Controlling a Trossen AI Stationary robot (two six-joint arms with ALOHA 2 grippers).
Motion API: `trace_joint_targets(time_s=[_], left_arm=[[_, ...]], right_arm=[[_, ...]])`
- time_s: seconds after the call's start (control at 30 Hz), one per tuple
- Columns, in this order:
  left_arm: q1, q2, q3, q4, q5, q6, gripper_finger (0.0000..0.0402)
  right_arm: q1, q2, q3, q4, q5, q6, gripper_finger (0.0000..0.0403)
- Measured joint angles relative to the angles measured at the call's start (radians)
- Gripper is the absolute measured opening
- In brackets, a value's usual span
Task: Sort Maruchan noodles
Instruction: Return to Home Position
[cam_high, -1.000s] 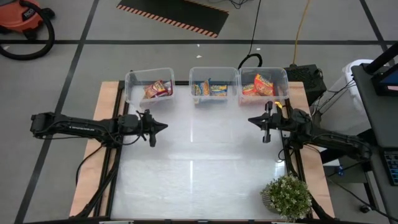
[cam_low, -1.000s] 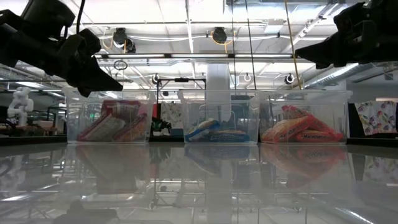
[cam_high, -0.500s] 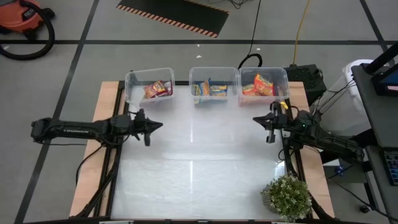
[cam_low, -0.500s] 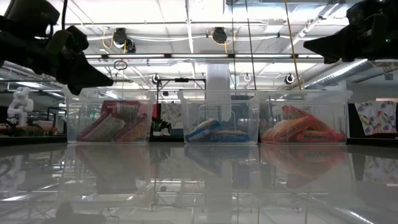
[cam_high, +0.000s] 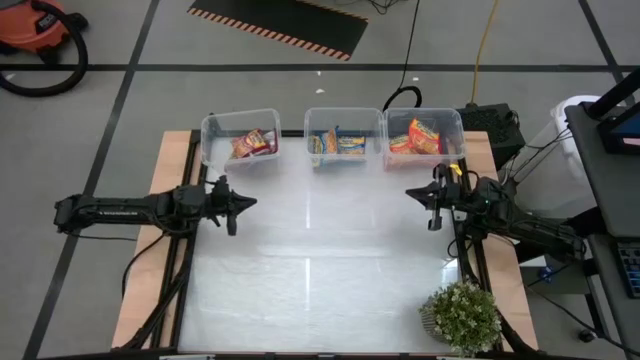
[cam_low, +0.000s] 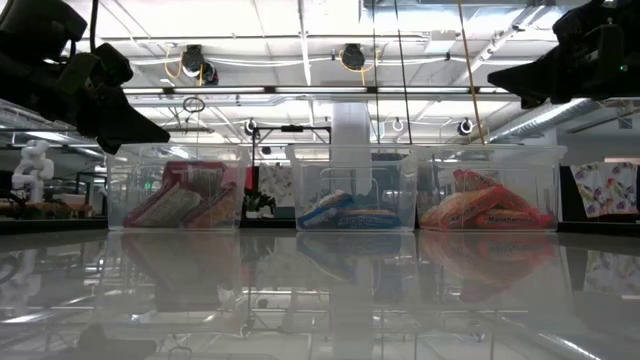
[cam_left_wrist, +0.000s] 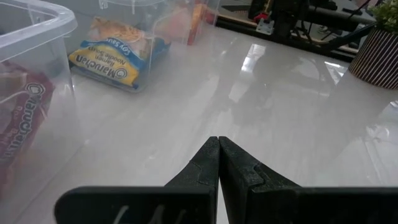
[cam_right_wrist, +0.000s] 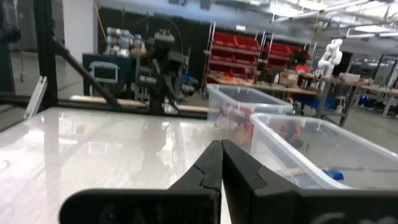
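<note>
Three clear bins stand in a row along the table's far edge. The left bin holds dark red Maruchan packets, the middle bin blue ones, the right bin orange ones. The packets lie flat or lean on the bin floors. My left gripper hovers shut and empty over the table's left side, in front of the left bin. My right gripper hovers shut and empty over the right side, in front of the right bin. Both point toward the table's middle.
A small potted plant stands at the table's near right corner. The glossy white tabletop stretches between the arms and the near edge. Wooden borders run along both table sides.
My left gripper has drawn back toward the table's left edge, staying shut and level. My right gripper has pulled back slightly toward the right edge. The packets and bins have not moved.
</note>
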Motion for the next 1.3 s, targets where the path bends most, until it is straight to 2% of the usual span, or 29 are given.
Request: trace_joint_targets(time_s=[0.27, 0.5, 0.83, 1.0, 1.3], left_arm=[[0.0, -0.005, 0.0, -0.007, -0.008, -0.003, 0.001], [0.009, -0.006, 0.0, 0.011, -0.013, -0.009, 0.001], [0.025, -0.005, 0.0, 0.021, -0.02, -0.001, 0.001], [0.025, -0.005, 0.0, 0.022, -0.02, -0.001, 0.001], [0.025, -0.005, 0.0, 0.022, -0.02, -0.008, 0.001]], right_arm=[[0.034, 0.002, -0.106, 0.251, 0.008, 0.062, 0.0], [0.047, -0.001, -0.091, 0.271, 0.081, 0.024, 0.0], [0.048, -0.001, -0.07, 0.125, 0.044, 0.059, 0.0], [0.05, -0.001, -0.07, 0.11, 0.044, 0.084, 0.0], [0.165, -0.001, -0.086, 0.089, 0.092, 0.128, 0.0]])
